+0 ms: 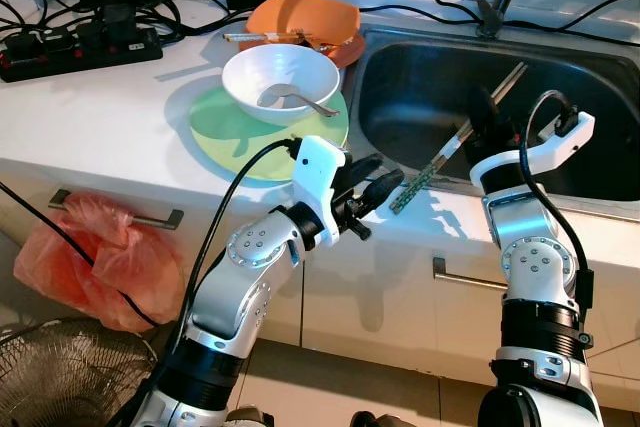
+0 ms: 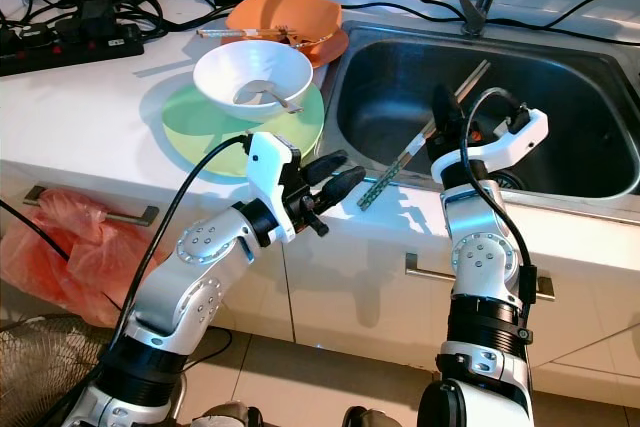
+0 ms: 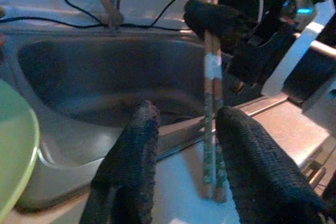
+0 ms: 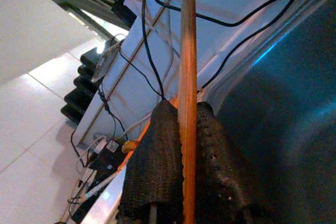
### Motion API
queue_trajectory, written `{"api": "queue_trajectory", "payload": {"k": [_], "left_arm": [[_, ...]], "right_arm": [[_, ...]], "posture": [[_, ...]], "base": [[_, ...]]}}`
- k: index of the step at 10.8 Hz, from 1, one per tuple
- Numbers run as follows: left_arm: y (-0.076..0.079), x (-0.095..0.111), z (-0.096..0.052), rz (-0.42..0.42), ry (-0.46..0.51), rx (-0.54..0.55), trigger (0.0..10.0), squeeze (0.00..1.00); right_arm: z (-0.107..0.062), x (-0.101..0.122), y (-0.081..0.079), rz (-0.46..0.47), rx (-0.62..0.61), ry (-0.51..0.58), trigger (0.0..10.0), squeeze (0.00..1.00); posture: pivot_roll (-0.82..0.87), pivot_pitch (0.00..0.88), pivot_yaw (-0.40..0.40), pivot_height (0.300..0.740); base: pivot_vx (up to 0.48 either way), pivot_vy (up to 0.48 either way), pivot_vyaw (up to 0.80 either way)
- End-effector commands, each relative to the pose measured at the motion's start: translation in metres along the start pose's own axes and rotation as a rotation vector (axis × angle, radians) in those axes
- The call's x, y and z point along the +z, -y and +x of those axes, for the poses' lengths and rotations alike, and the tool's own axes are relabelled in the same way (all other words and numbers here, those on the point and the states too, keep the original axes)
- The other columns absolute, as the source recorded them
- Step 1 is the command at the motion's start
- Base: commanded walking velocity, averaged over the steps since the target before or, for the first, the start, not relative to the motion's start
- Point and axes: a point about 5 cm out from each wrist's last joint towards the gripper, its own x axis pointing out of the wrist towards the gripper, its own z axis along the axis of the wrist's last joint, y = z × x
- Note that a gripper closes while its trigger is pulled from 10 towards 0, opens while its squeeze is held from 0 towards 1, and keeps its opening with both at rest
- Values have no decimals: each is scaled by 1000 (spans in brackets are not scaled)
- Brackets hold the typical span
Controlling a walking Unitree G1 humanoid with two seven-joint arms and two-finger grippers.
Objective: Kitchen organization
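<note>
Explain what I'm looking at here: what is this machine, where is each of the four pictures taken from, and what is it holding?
This is a humanoid robot standing at a kitchen counter. The two wide pictures come from a stereo camera on its head, looking down at its own silver arms. The other two come from cameras on its wrists, looking along each gripper's black fingers.

The right gripper is shut on a pair of chopsticks, which slants over the front edge of the sink. The left gripper is open, its fingers either side of the chopsticks' lower end.

On the counter lie a green plate with a white bowl and a spoon in it, orange dishes behind, and a power strip with cables. A red bag hangs at a drawer handle.
</note>
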Motion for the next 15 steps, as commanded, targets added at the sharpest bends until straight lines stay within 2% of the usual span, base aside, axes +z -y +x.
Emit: {"api": "queue_trajectory", "payload": {"k": [1, 2, 5, 6, 8, 10, 11, 12, 13, 15], "left_arm": [[-3, 2, 1, 17, 5, 26, 10000, 557], [-4, 2, 2, 17, 5, 32, 10000, 0], [-5, -1, 1, 3, -2, 49, 10000, 0], [-8, -4, 1, 32, -16, 74, 10000, 0], [-8, -9, 0, 49, -37, 76, 10000, 0], [-7, -9, 1, 50, -41, 73, 10000, 0], [-7, -11, 1, 56, -50, 68, 10000, 0], [-6, -13, 1, 61, -54, 65, 10000, 0], [-6, -13, 2, 74, -61, 65, 10000, 0], [-6, -15, 2, 77, -69, 61, 10000, 0]], "right_arm": [[3, 5, -1, 23, -14, 18, 0, 0], [3, 6, 0, 32, -25, 23, 0, 0], [8, 17, 12, 136, -154, 94, 0, 0], [9, 22, 17, 160, -202, 128, 0, 0], [13, 35, 25, 179, -291, 203, 0, 0], [18, 47, 26, 183, -323, 264, 0, 0], [24, 57, 25, 185, -355, 307, 3647, 0], [28, 65, 25, 152, -389, 345, 10000, 0], [33, 71, 24, 53, -402, 367, 10000, 0], [44, 78, 15, -214, -381, 378, 10000, 0]], "posture": [[173, 86, -22, 740], [172, 85, -22, 740], [175, 88, -25, 740], [177, 90, -26, 740], [178, 90, -27, 740], [175, 91, -26, 740], [174, 90, -26, 740], [175, 90, -26, 740], [178, 90, -27, 740], [181, 87, -28, 740]], "base": [[0, 0, 0], [0, 0, 0], [0, 0, 0], [0, 0, 0], [0, 0, 0], [0, 0, 0], [0, 0, 0], [0, 0, 0], [0, 0, 0], [0, 0, 0]]}}
